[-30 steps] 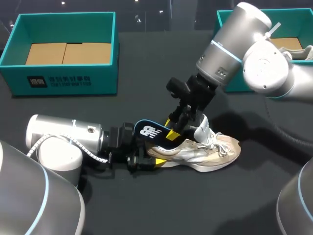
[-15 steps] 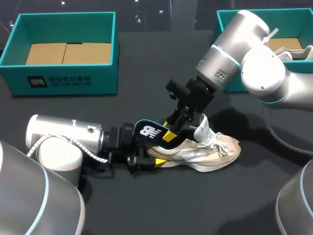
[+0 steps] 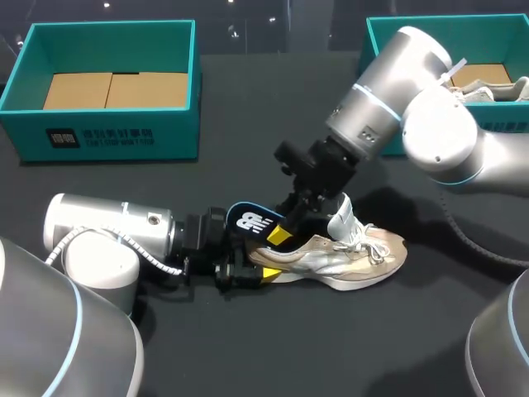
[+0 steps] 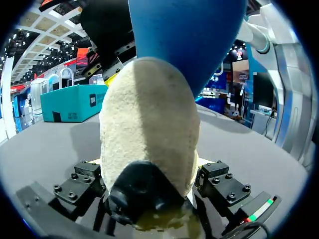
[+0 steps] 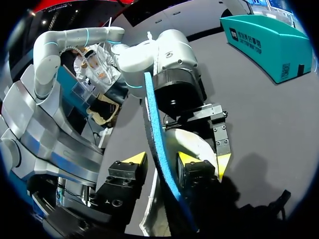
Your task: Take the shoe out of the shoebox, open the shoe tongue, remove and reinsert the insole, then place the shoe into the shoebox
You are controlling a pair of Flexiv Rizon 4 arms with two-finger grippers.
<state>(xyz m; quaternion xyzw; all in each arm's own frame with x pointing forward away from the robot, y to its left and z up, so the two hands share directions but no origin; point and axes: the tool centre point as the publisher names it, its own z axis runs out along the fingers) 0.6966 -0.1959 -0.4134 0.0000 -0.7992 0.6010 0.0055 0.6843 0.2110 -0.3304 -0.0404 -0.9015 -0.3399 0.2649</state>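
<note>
A beige and white shoe stands on its sole on the dark table, toe toward the right. Its blue insole sticks up out of the heel opening. My left gripper is shut on the shoe's heel, which fills the space between its fingers. My right gripper comes down from the right onto the insole. The insole's blue edge runs between the yellow fingertips, with a small gap still showing, so this gripper is open.
A teal shoebox with a cardboard floor stands at the back left. A second teal box at the back right holds another shoe. My right arm's elbow hangs over that box.
My right gripper has shifted slightly left and down along the insole, and its fingers have drawn closer together. The left arm and the shoe have stayed put.
</note>
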